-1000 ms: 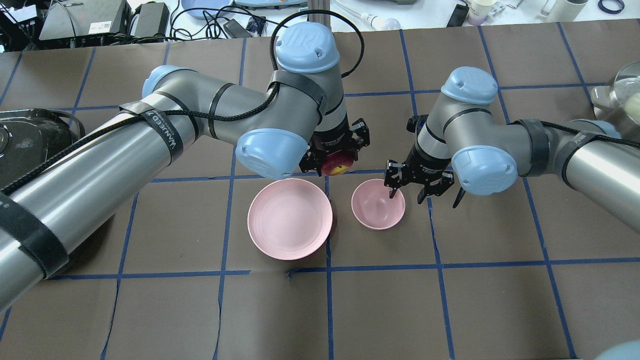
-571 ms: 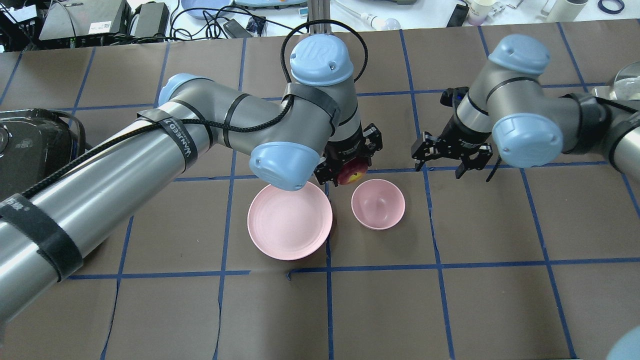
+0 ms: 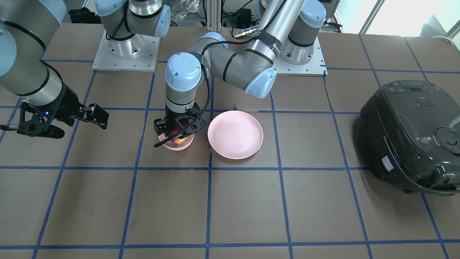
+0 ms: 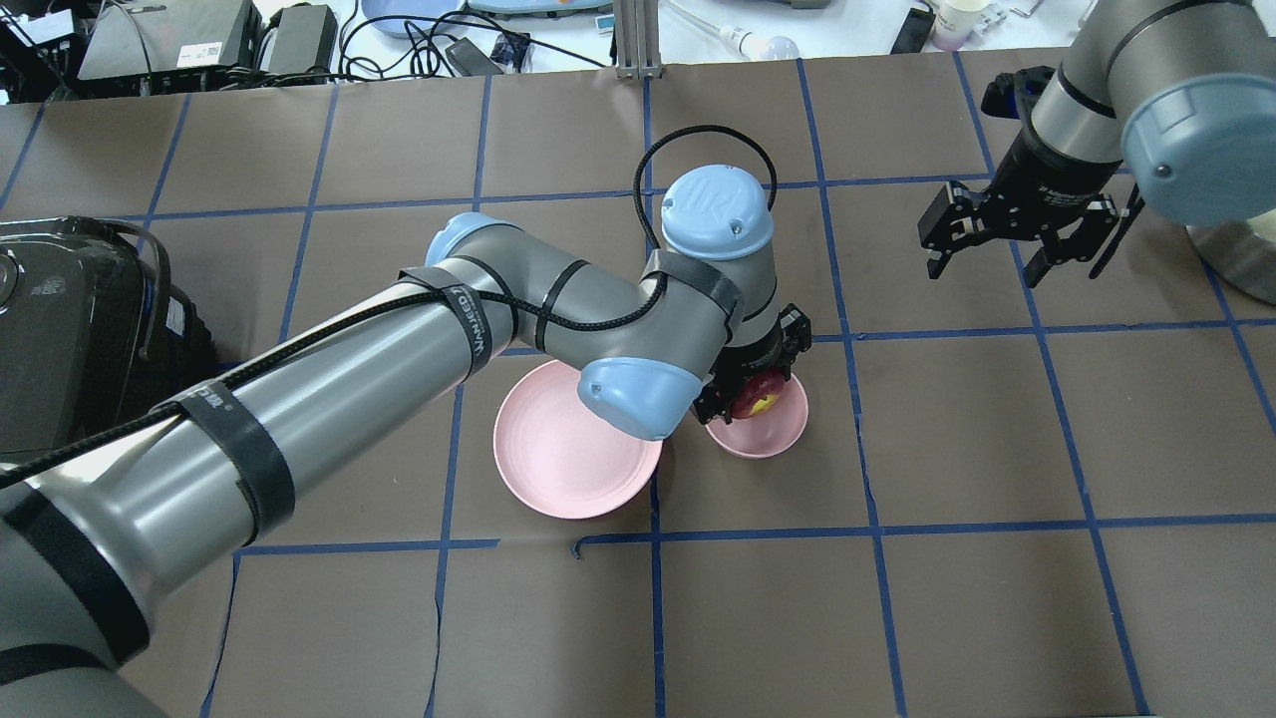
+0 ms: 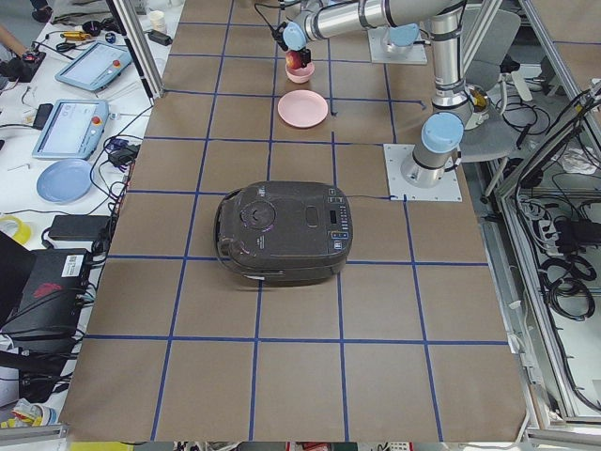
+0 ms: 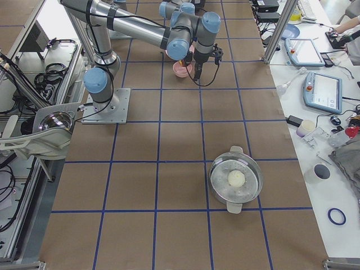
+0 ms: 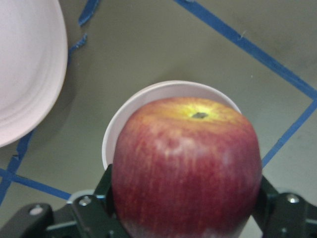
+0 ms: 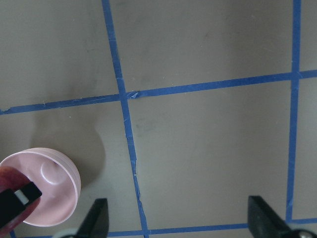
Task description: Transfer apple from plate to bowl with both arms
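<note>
Over the bowl [image 4: 781, 436], at the plate's [image 4: 558, 461] 3 o'clock: left gripper [image 4: 750, 393], jaws clamped on the apple [image 7: 188, 168] — fruit poised above the bowl's mouth. Right gripper [image 4: 985, 269] — jaws spread wide, holding nothing, well apart at 2 o'clock.

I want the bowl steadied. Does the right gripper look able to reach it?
Probably yes: nothing stands between the open right gripper and the bowl, whose rim on that side is exposed; the left gripper holding the apple covers the rest.
</note>
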You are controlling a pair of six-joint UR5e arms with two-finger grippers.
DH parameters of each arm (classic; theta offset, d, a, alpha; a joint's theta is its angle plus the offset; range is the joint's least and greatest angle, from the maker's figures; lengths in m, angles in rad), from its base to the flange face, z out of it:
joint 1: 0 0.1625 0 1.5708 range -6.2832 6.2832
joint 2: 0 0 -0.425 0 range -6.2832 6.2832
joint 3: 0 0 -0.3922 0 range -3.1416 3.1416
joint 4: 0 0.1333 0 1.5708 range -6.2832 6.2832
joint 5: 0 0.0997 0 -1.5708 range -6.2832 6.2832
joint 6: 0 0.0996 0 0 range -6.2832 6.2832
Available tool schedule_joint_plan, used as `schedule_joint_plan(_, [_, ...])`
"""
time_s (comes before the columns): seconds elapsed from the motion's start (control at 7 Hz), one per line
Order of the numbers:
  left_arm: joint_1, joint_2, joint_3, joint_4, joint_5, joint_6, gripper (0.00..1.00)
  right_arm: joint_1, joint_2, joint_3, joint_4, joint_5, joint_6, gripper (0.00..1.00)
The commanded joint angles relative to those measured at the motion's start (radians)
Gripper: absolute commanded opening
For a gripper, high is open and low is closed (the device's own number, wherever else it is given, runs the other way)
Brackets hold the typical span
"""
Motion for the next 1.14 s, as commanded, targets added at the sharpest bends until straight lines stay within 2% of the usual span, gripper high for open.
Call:
schedule_joint_plan(0.0, [-0.005,-0.034,-0.002,0.011,-0.004,0.012,0.38,0.002,-0.013,-0.040,0.037,-0.038,-0.003,1.00])
schedule_joint_plan(0.14, [-0.004,-0.034,-0.002,0.011,-0.004,0.020,0.99,0.008,-0.015,-0.088,0.069,-0.058,-0.003,1.00])
schedule_joint_plan(0.29, [-0.004,-0.029,0.003,0.016,-0.003,0.021,1.00,0.023,-0.012,-0.152,0.117,-0.063,-0.003,1.00])
schedule_joint_plan(0.57, [0.026,0.055,0.014,-0.004,0.008,0.198,1.00,0.025,-0.007,-0.171,0.148,-0.066,0.016,1.00])
schedule_joint_plan(0.71, [0.097,0.108,0.032,-0.080,0.004,0.311,1.00,0.046,-0.051,-0.174,0.153,-0.051,0.081,1.00])
schedule_joint_plan(0.86, [0.147,0.168,0.096,-0.244,0.007,0.461,1.00,0.089,-0.070,-0.166,0.153,-0.046,0.192,1.00])
schedule_joint_plan(1.0, [0.198,0.229,0.185,-0.458,0.026,0.639,1.00,0.147,-0.078,-0.174,0.145,-0.049,0.204,1.00])
